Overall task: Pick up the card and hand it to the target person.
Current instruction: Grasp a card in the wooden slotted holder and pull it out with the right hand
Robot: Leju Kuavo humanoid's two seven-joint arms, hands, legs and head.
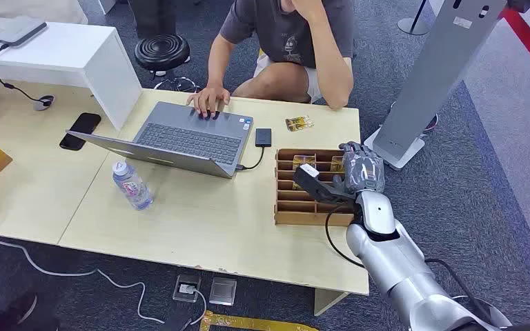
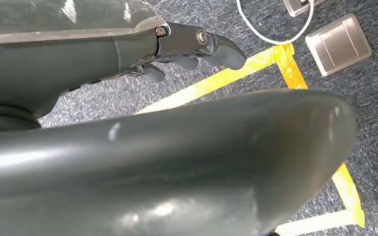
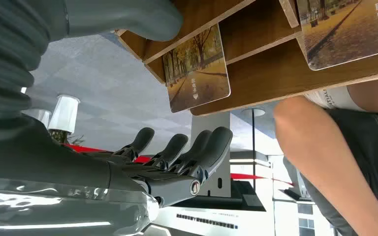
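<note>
On the far left of the tabletop (image 1: 200,227) you have a black phone (image 1: 81,129) lying flat near the white riser (image 1: 76,55), then a water bottle (image 1: 132,185) lying just in front of the open laptop (image 1: 179,140), where a person's hand (image 1: 209,101) rests on the keys at the far edge. Right of the laptop, a small black drive (image 1: 263,136) sits cabled to it, and a loose card (image 1: 299,123) lies near the far edge in front of the person (image 1: 290,41). At the right edge, the wooden card rack (image 1: 297,200) holds cards upright in its far slots; your right wrist view shows one card (image 3: 197,69) with an autumn tree picture standing in a slot. Your right hand (image 1: 362,169) hovers over the rack's right end, fingers (image 3: 204,147) spread and lightly curved, holding nothing, not touching a card. Your left hand (image 2: 197,46) hangs over the carpet by the yellow tape (image 2: 216,81), fingers loosely curled, empty.
</note>
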